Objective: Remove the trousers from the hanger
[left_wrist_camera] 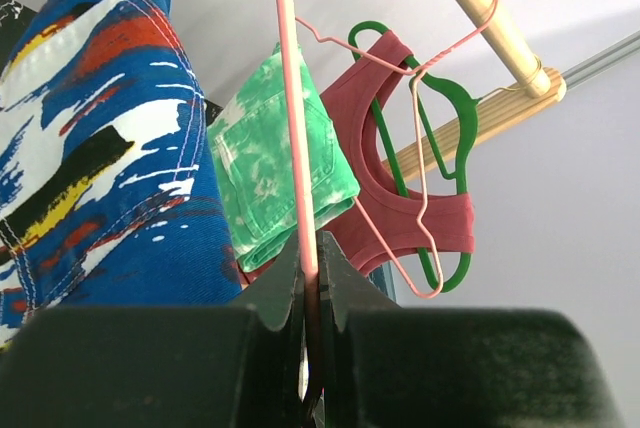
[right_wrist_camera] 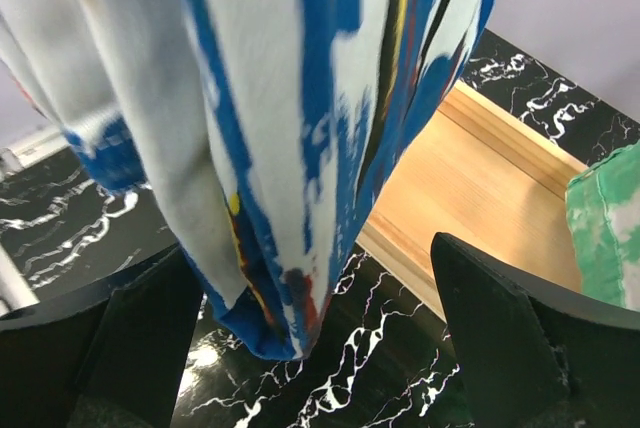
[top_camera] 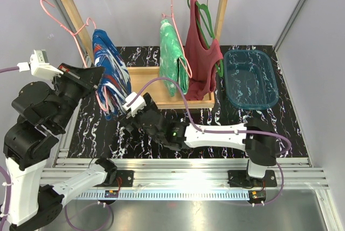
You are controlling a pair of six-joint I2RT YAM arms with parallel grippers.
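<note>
Now the left fingers [left_wrist_camera: 272,293] are clenched on the pink hanger [left_wrist_camera: 289,98]; the right fingers [right_wrist_camera: 500,348] are spread wide, with the blue trousers [right_wrist_camera: 300,148] dangling between them.

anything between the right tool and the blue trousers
Nothing visible. The blue trousers hang straight down into the gap of the open right tool, with only the black marble tabletop and the wooden rack base behind them. The left tool is shut on the pink hanger that carries them.
</note>
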